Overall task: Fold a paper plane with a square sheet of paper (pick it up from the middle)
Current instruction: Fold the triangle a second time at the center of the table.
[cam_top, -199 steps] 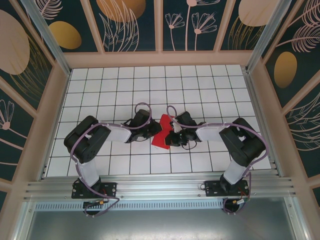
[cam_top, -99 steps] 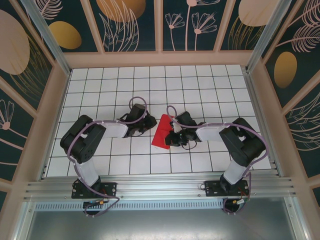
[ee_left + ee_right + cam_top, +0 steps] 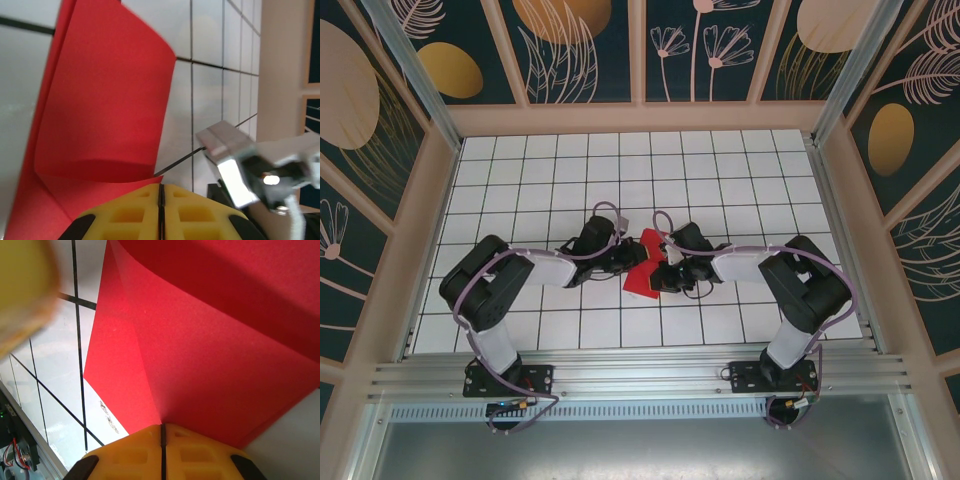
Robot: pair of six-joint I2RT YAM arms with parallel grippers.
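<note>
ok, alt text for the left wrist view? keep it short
A creased bright red sheet of paper lies on a white tiled table with its upper flap curling upward. The left tool, with yellow pads, is shut. A blurred grey metal part sits at the right.

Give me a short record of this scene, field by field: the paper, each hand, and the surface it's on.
paper: red paper, partly folded, one flap curling upward
location: middle of the white tiled table
left hand: closed; whether it pinches the paper cannot be told
right hand: closed on the paper, where a crease ends
plane: not yet formed
</note>
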